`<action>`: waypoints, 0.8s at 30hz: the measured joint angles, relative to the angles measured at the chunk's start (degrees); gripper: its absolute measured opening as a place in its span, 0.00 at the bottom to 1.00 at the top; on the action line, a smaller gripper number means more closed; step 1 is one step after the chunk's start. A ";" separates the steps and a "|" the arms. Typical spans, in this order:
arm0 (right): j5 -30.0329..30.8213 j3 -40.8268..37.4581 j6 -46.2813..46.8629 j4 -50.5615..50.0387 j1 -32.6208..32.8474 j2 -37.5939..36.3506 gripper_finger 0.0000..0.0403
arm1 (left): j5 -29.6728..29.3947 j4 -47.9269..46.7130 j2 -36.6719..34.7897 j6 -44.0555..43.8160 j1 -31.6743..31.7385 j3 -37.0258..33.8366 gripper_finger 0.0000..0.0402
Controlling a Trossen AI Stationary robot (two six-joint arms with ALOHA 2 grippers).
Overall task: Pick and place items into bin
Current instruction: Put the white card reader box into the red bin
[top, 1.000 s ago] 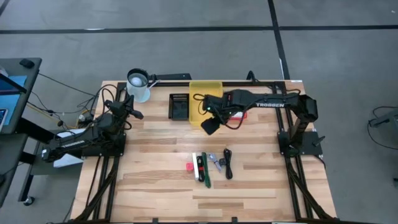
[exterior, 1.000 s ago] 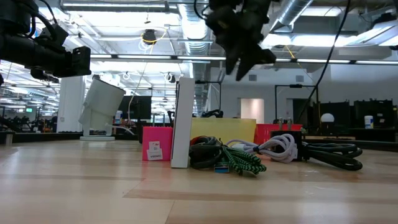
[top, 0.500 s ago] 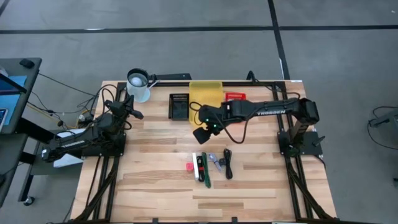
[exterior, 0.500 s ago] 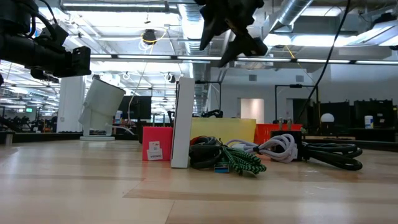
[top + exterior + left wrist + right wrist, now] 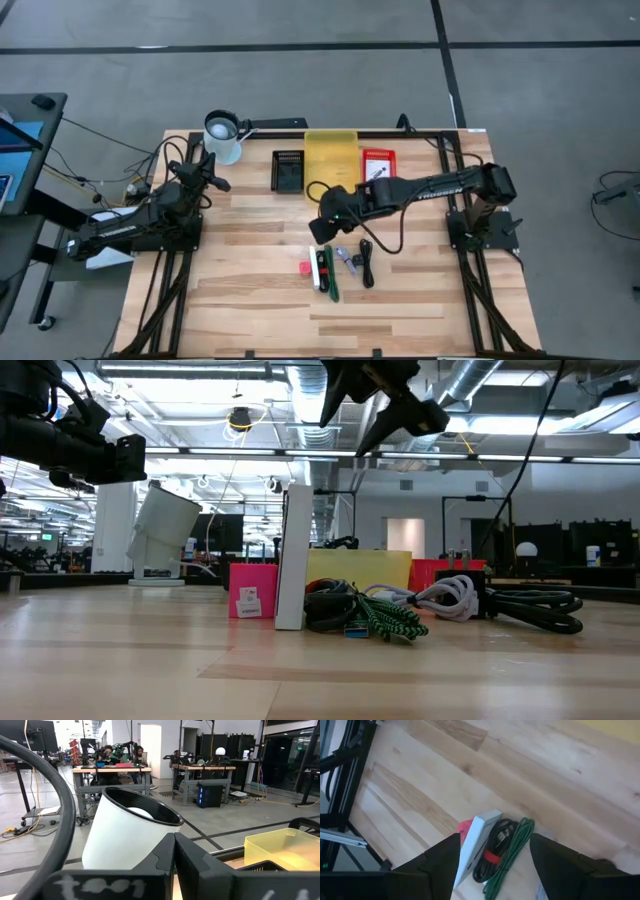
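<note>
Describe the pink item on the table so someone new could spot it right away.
On the wooden table, find the small cluster of items just in front of the right pincer. The pink-red cube sits at its left end, beside the white-and-black piece; it's the only pink thing there.

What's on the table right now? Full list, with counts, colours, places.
bin: 1, yellow, back centre of table.
red box: 1, red, right of bin.
black tray: 1, black, left of bin.
cup: 1, white, tilted, back left.
pink cube: 1, pink-red, front centre, leftmost of the cluster.
white piece: 1, white and black, beside the cube.
green cable: 1, green, beside the red-strapped black cable.
grey part: 1, silver-grey, right of the green cable.
black cables: 2, black, coiled, one with a red strap between the white piece and the green cable, one at the right end of cluster.
left tool: shut, parked by the cup.
right tool: open, above the cluster, holding nothing.
</note>
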 joint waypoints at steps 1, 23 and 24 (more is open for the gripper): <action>0.35 0.00 1.03 0.00 0.56 0.00 0.58 | 0.00 0.00 0.00 0.01 0.00 0.00 0.00; -1.36 11.57 2.70 2.63 5.25 15.14 0.58 | 0.06 0.19 0.55 0.00 0.02 -0.01 0.00; -1.45 12.82 2.64 2.27 5.28 16.07 0.58 | 0.07 0.21 0.63 0.00 0.02 -0.02 0.00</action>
